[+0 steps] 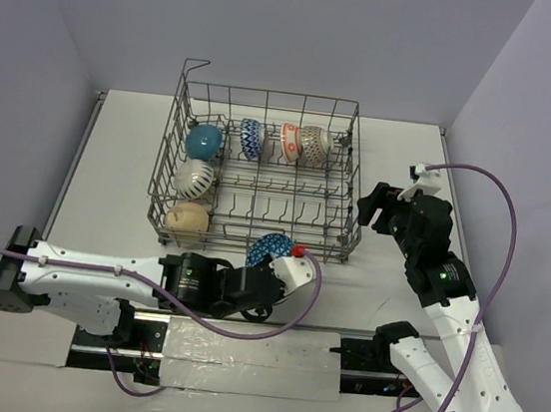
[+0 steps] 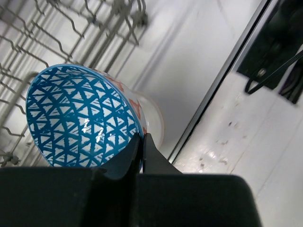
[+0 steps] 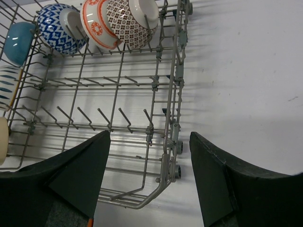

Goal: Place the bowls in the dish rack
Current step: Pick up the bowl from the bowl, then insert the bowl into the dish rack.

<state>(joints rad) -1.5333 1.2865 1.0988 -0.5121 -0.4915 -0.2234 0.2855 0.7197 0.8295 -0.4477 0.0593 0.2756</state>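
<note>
Top view. My left gripper [image 1: 282, 263], jaws closed on the rim of a blue-patterned bowl [image 1: 268, 246], holds it at the near edge of the dish rack [image 1: 276, 202]. Along the rack's left side stand a teal bowl [image 1: 203, 141], a striped bowl [image 1: 196, 177] and a cream bowl [image 1: 188, 217]. Along its far edge stand a blue-and-white bowl [image 1: 252, 139], a red-and-white bowl [image 1: 290, 142] and a brown-patterned bowl [image 1: 312, 145]. My right gripper [image 1: 382, 209], jaws apart, hangs beside the rack's right edge, over the worktop [image 1: 118, 177].

The top view looks down from high behind the near edge, taking in the whole counter [image 1: 122, 147]. The left wrist view presses close to a bowl [image 2: 80, 118]; the right looks down from nearby. All share the rack [image 1: 259, 179].
</note>
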